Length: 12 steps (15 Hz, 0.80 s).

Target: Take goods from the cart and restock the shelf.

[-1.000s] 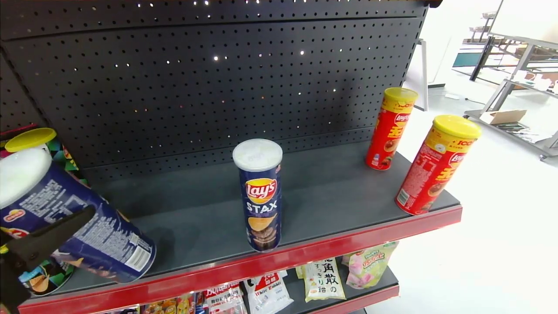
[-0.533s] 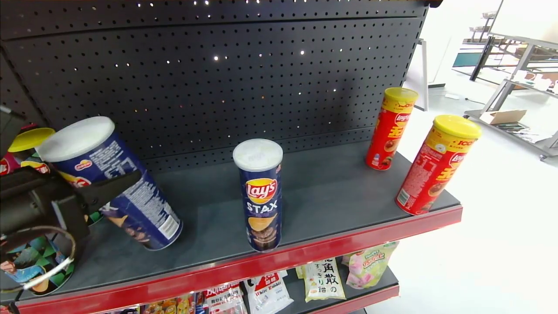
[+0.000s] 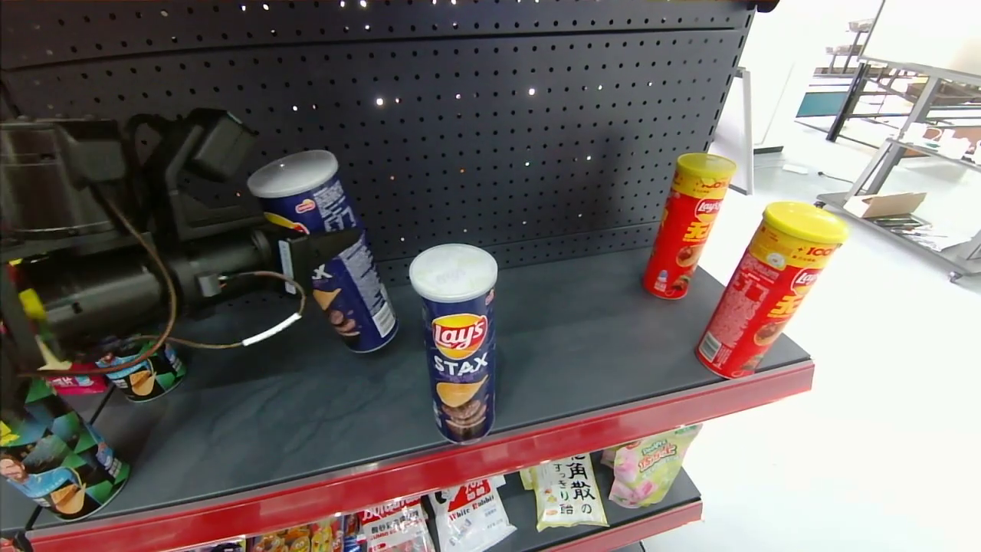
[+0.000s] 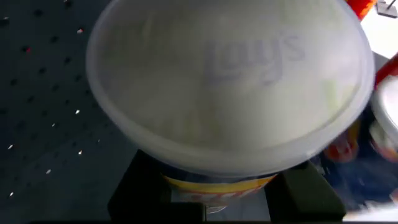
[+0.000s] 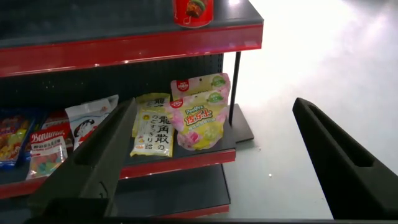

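Within the last second the left gripper [image 3: 326, 249] has carried the tilted blue can [image 3: 360, 303] from the front left of the shelf [image 3: 582, 345] toward the back, so I judge the setting down is near; its fingers stay clamped on the can's middle. The standing blue can [image 3: 457, 345] is just beside it and could be knocked, while the two red cans [image 3: 686, 226] stand well apart. The right gripper [image 5: 214, 106] is wide open before the snack bags [image 5: 196, 115] on the lower shelf

Blurred lid [image 4: 217, 81] hiding tilted blue can [image 3: 360, 295] body at left wrist, patterned can [image 3: 61, 460] cut off at edge
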Tool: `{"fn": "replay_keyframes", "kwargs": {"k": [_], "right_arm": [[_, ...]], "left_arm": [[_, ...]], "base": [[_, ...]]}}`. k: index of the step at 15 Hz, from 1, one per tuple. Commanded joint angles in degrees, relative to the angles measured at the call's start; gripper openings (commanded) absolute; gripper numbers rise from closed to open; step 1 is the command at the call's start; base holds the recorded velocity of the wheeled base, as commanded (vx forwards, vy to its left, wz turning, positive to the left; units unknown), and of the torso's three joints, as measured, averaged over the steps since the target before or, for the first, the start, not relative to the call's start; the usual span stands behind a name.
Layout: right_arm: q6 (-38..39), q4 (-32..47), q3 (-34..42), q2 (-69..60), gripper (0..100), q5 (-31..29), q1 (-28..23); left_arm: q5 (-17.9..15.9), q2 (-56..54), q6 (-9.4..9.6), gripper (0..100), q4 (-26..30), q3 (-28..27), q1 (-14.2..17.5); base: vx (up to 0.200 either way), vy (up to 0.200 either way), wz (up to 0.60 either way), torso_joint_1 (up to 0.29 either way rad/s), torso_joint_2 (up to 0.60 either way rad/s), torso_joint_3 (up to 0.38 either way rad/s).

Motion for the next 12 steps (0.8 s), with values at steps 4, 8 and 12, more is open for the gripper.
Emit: {"fn": "replay_keyframes", "kwargs": {"k": [4,8,12], "right_arm": [[0.0,0.0,0.0,0.1,100,0.0,0.0],[0.0,0.0,0.0,0.1,100,0.0,0.0],[0.0,0.0,0.0,0.1,100,0.0,0.0]], "left_arm": [[1.3,15.5,-0.26,0,-6.9,-8.8,-3.0],[1.3,19.8,-0.26,0,-6.8,-13.0,-3.7],[1.2,20.7,-0.26,0,-6.0,-13.8,-4.6]], "base": [[0.000,0.000,0.00,0.000,0.00,0.000],[0.000,0.000,0.00,0.000,0.00,0.000],[0.000,0.000,0.00,0.000,0.00,0.000]]}}
